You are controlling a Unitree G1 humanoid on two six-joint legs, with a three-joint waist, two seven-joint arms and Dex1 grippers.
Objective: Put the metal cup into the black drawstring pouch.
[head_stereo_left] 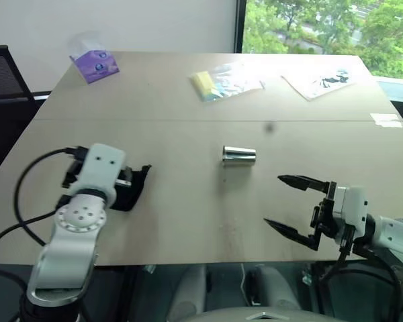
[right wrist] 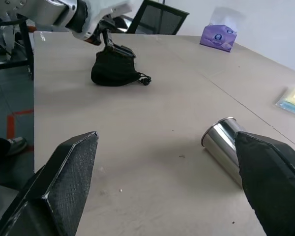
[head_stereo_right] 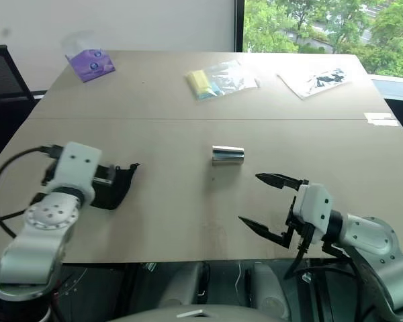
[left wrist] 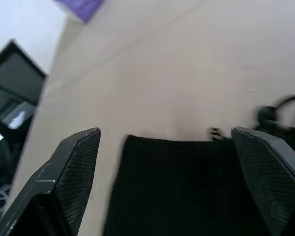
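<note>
Left gripper (left wrist: 162,187) is spread wide right over the black drawstring pouch (right wrist: 114,70), fingers either side of the fabric, nothing clamped. Pouch sits near the table's (head_stereo_left: 188,221) front left edge. Right gripper (head_stereo_left: 292,204) gapes wide too, empty, hovering over the near right edge. Metal cup (head_stereo_left: 239,155) lies on its side mid-table, just beyond the right gripper and well apart from the pouch. Purple tissue packet (head_stereo_left: 94,64) sits far back left.
</note>
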